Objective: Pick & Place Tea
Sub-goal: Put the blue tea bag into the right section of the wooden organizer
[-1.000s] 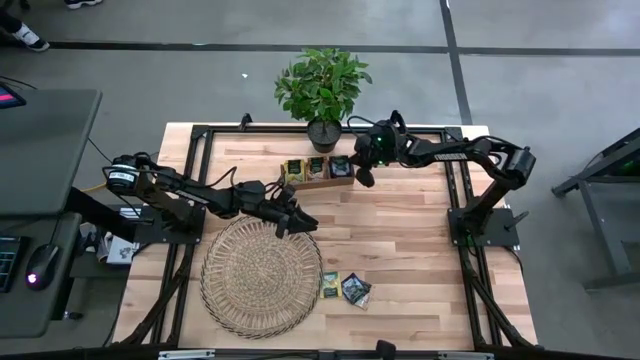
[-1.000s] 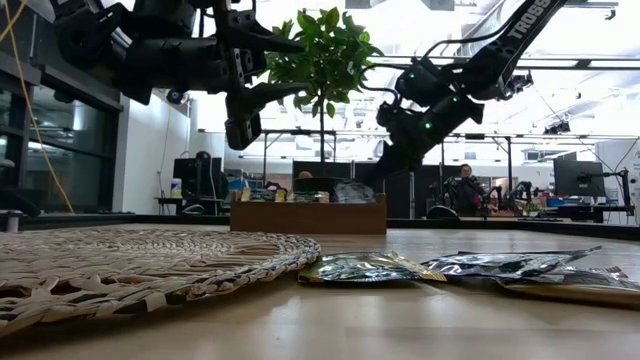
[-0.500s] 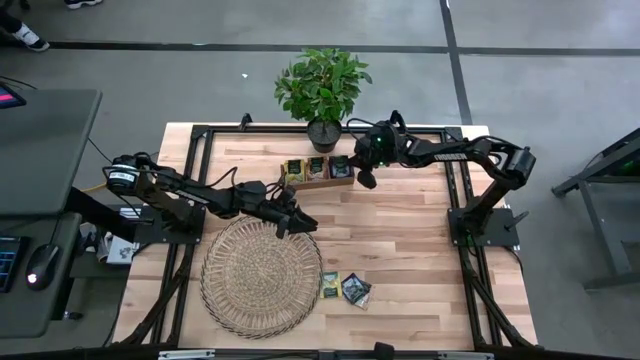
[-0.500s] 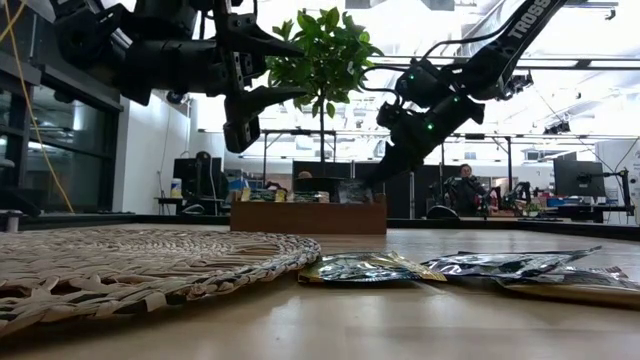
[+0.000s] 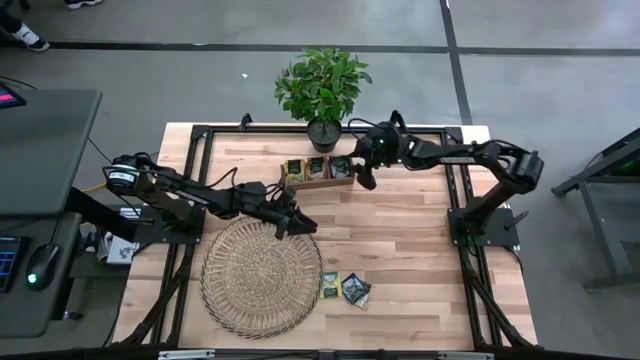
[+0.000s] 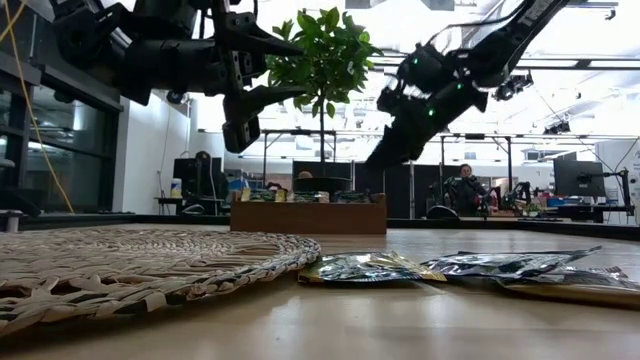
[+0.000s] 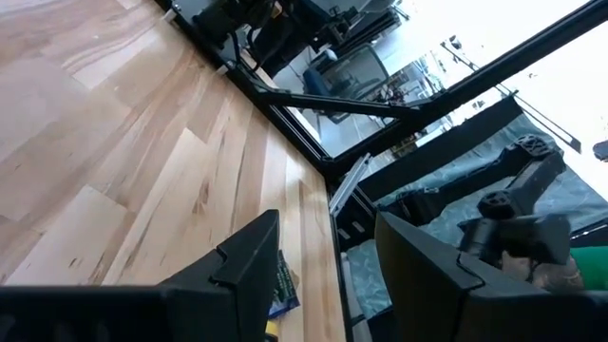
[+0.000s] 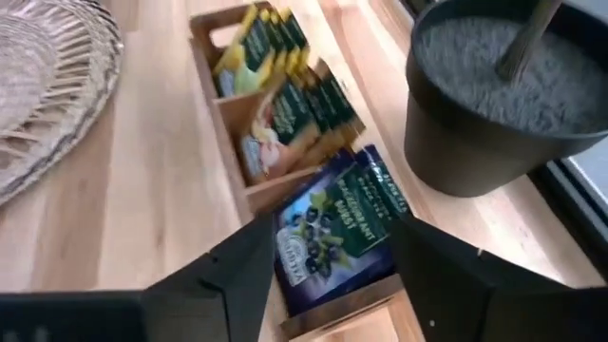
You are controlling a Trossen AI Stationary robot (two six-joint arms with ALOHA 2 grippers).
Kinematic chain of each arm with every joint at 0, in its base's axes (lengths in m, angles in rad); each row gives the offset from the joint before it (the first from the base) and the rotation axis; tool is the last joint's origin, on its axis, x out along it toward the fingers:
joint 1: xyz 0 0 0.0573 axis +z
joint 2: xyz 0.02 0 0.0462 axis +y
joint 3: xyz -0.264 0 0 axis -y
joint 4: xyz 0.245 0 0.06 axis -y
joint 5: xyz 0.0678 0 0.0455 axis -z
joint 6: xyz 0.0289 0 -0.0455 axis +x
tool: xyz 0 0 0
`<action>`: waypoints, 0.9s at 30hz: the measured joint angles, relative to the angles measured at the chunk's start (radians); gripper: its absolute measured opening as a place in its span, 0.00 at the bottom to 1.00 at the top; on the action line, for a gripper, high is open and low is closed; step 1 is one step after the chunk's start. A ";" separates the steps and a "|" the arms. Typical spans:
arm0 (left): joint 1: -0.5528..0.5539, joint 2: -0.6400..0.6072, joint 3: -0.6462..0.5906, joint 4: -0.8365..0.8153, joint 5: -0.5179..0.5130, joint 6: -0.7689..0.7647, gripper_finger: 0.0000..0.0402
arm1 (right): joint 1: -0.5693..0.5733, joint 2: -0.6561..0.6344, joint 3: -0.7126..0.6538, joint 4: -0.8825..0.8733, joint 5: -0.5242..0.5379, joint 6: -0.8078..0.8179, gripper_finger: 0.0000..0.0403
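A: Where is the tea right now?

B: Most sachets stand in the wooden tray (image 5: 319, 171) at the upper middle of the high view, just below the potted plant (image 5: 322, 88). In the right wrist view a dark navy sachet (image 8: 334, 223) lies in the tray's end compartment, with yellow-green sachets (image 8: 275, 100) filling the other two. Three more loose sachets (image 5: 345, 287) lie flat on the surface (image 5: 400, 240), lower centre, just right of the round wicker mat (image 5: 260, 278).

A: And the right claw?

B: The right claw (image 5: 365, 178) hangs above the tray's right end, fingers spread, pinching nothing; the navy sachet shows between them in its wrist view.

A: The left one?

B: The left claw (image 5: 297, 222) hovers over the mat's upper right edge, middle of the high view. Its fingers (image 7: 249, 266) are spread apart and empty, with a sachet on the surface visible beyond them.
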 joint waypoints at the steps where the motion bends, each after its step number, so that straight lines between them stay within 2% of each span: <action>1: -0.002 0.000 0.000 -0.003 -0.002 0.000 0.43 | 0.010 -0.018 0.000 -0.018 0.011 0.000 0.52; 6: -0.035 0.000 0.000 -0.057 -0.011 0.004 0.43 | 0.076 -0.129 0.000 -0.137 0.033 0.004 0.54; 10: -0.083 0.000 0.001 -0.120 -0.075 0.025 0.43 | 0.166 -0.209 0.000 -0.284 0.049 0.027 0.52; 14: -0.121 0.000 0.001 -0.132 -0.178 0.046 0.43 | 0.292 -0.263 0.000 -0.425 0.057 0.033 0.50; 19: -0.132 0.004 0.040 -0.164 -0.184 0.046 0.43 | 0.487 -0.288 0.000 -0.542 0.105 0.064 0.49; 23: -0.132 0.055 0.094 -0.197 -0.149 0.047 0.43 | 0.656 -0.288 0.000 -0.565 0.192 0.076 0.48; 27: -0.134 0.137 0.171 -0.186 -0.098 0.045 0.43 | 0.821 -0.288 0.000 -0.568 0.355 0.076 0.48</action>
